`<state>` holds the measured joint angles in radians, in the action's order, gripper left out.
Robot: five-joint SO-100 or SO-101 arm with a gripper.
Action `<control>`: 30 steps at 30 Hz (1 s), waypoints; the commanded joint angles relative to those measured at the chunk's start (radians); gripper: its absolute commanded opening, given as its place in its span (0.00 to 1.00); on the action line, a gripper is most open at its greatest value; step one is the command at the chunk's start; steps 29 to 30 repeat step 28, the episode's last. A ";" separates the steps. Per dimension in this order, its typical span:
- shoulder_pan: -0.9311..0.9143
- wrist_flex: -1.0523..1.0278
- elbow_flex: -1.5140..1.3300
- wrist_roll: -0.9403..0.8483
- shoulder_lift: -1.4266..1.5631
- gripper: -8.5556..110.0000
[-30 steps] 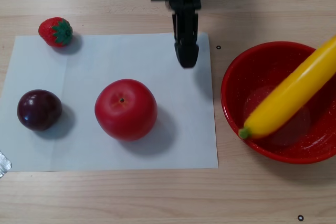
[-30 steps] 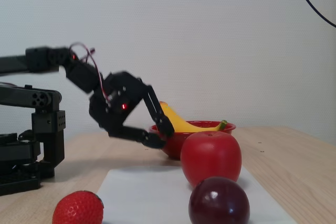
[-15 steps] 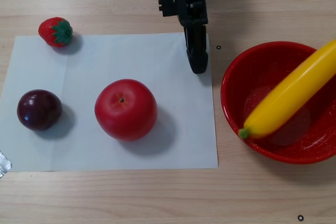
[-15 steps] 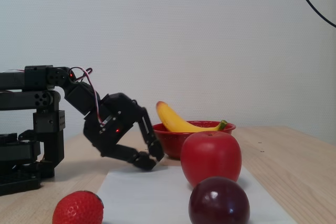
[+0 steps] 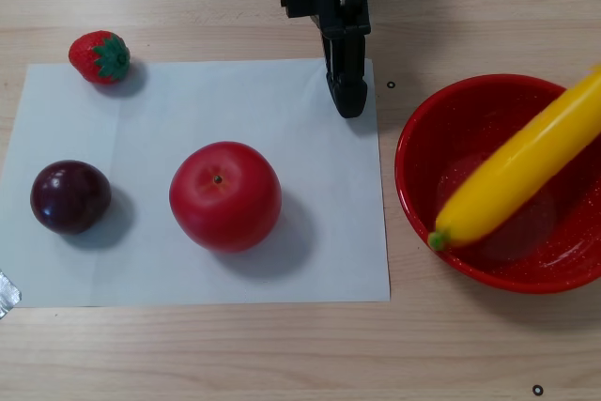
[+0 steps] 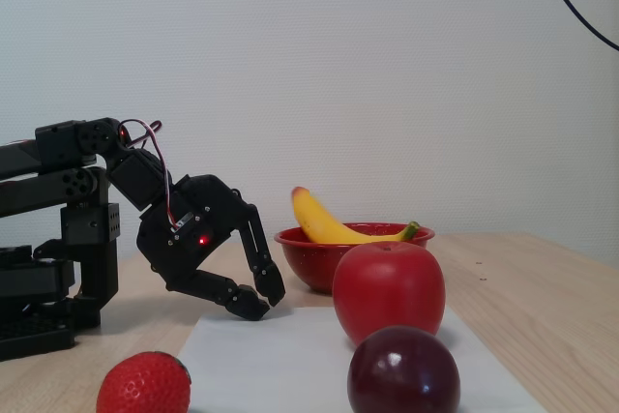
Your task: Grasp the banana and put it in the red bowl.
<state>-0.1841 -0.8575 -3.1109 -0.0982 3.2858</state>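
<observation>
The wooden surface [image 5: 282, 354] carries a white paper sheet [image 5: 141, 119], seen whole only in the other view from above; the fixed view from the side cuts off its near part and instead reveals heights. From the side the black arm [image 6: 58, 166] reaches out from its base at the left, and the end effector [image 6: 263, 303] hangs low over the far edge of the paper, its two fingers a little spread with nothing between them. From above those fingers overlap into a single dark bar [image 5: 349, 100], so the gap cannot be read there.

The red bowl [image 5: 423, 138] sits on the bare surface to the right of the paper, glossy, with fine white speckles inside. The banana [image 5: 516, 171] lies in it, slanting across: bright yellow and smooth, its small green stem [image 5: 437, 239] resting low near the bowl's near-left rim, its other end rising past the far-right rim and out of the picture. Only the side view shows that raised end, tipped orange-red [image 6: 302, 194], standing up above the bowl's rim [image 6: 309, 236].

On the paper are a red apple [image 5: 225, 196], a dark plum [image 5: 70, 196] to its left, and a strawberry [image 5: 100, 56] at the far-left corner, half off the sheet.

Compared with a second ago, the end effector has dropped from bowl-rim height and drawn back toward the base, and its fingers have narrowed. The banana has shifted only very slightly in the bowl.
</observation>
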 commanded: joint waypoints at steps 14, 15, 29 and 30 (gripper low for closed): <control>0.012 -0.034 0.006 -0.048 -0.008 0.07; 0.012 -0.034 0.006 -0.048 -0.008 0.07; 0.011 -0.034 0.006 -0.048 -0.009 0.07; 0.011 -0.034 0.006 -0.048 -0.009 0.07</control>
